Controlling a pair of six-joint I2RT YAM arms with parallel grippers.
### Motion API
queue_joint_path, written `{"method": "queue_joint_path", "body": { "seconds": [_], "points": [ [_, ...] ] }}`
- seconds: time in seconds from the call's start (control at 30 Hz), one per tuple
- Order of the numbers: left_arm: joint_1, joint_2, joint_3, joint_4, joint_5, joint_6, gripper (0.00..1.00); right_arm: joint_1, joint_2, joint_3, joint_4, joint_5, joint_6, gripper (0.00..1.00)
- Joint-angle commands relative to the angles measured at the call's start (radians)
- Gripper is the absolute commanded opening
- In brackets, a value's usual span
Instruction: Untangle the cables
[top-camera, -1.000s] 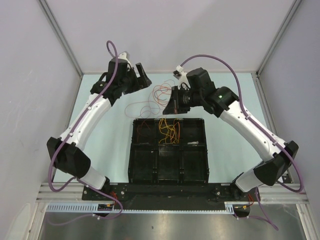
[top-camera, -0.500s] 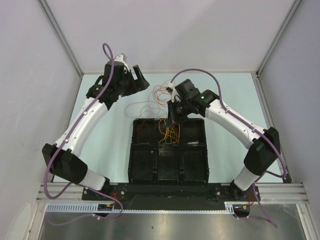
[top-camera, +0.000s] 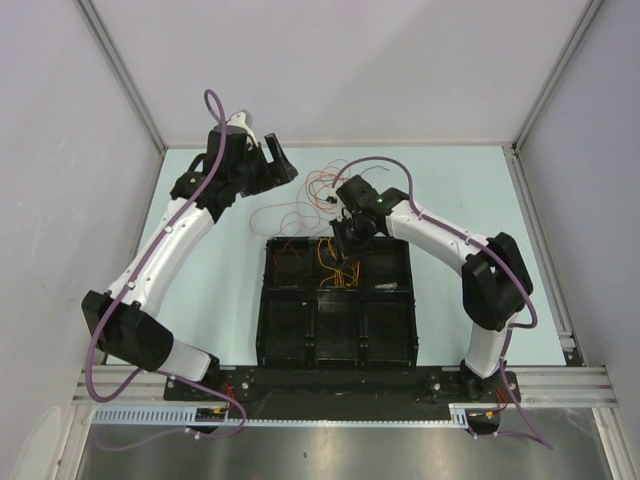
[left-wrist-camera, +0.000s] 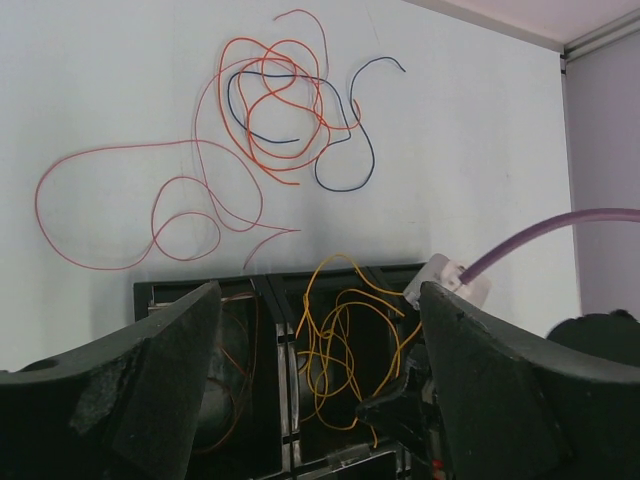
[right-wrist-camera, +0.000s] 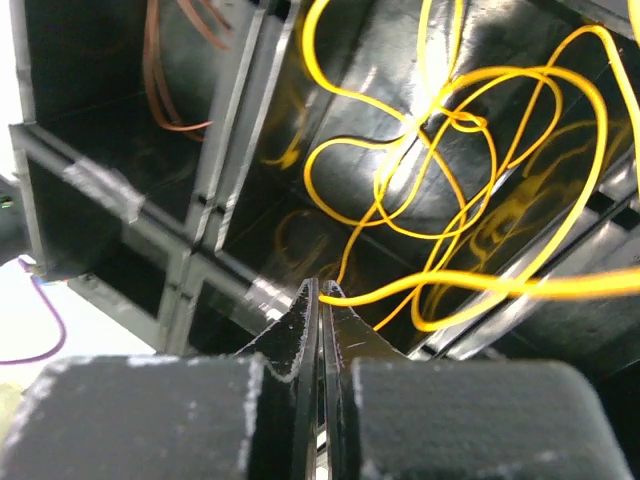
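A loose tangle of orange, red and dark blue cables (top-camera: 315, 190) lies on the pale table behind the black tray (top-camera: 263, 300). The left wrist view shows the orange loops (left-wrist-camera: 270, 110), the dark blue cable (left-wrist-camera: 350, 150) and a red loop (left-wrist-camera: 100, 210). My left gripper (top-camera: 283, 165) hangs open left of the tangle, empty (left-wrist-camera: 320, 300). My right gripper (top-camera: 342, 245) is low over the tray's back middle compartment, shut (right-wrist-camera: 320, 290) on a yellow cable (right-wrist-camera: 440, 150) at its very tips. The yellow loops (left-wrist-camera: 340, 330) pile in that compartment.
The tray has several compartments split by black dividers (right-wrist-camera: 235, 130). A brownish-orange cable (right-wrist-camera: 165, 80) lies in the back left compartment (top-camera: 288, 252). Grey walls close in the table on three sides. The right arm's purple hose (left-wrist-camera: 540, 235) arcs over the tray.
My right arm has swung from the tangle's edge down to the tray's back middle compartment, jaws staying shut. The left arm drew slightly back and left, still open.
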Motion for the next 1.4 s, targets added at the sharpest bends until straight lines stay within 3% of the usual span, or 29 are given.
{"method": "queue_joint_path", "body": {
  "seconds": [0.0, 0.3, 0.53, 0.63, 0.73, 0.9, 1.03, 1.17, 1.37],
  "points": [
    [0.007, -0.036, -0.004, 0.019, 0.007, -0.011, 0.85, 0.004, 0.030, 0.000, -0.001, 0.026, -0.046, 0.00],
    [0.007, 0.021, 0.030, -0.004, -0.014, 0.003, 0.85, 0.051, -0.071, 0.032, -0.154, 0.097, -0.074, 0.00],
    [0.007, 0.099, 0.064, -0.018, -0.016, 0.014, 0.85, 0.062, -0.117, 0.149, -0.241, 0.156, -0.045, 0.47],
    [0.007, 0.137, 0.081, -0.024, -0.026, 0.011, 0.84, 0.056, -0.102, 0.305, -0.310, 0.189, -0.045, 0.55],
    [0.007, 0.186, 0.107, -0.043, -0.028, 0.006, 0.83, 0.051, -0.079, 0.443, -0.385, 0.222, -0.053, 0.56],
    [0.007, 0.294, 0.162, -0.086, -0.053, -0.011, 0.81, 0.024, -0.096, 0.493, -0.430, 0.256, -0.036, 0.57],
    [0.007, 0.352, 0.193, -0.106, -0.045, -0.019, 0.80, -0.054, -0.126, 0.384, -0.429, 0.276, 0.035, 0.57],
    [0.007, 0.395, 0.208, -0.098, -0.043, -0.023, 0.80, -0.157, -0.175, 0.208, -0.358, 0.187, 0.062, 0.56],
    [0.007, 0.463, 0.258, -0.123, -0.039, -0.042, 0.79, -0.252, -0.151, 0.077, -0.242, 0.046, 0.014, 0.56]
  ]
}}
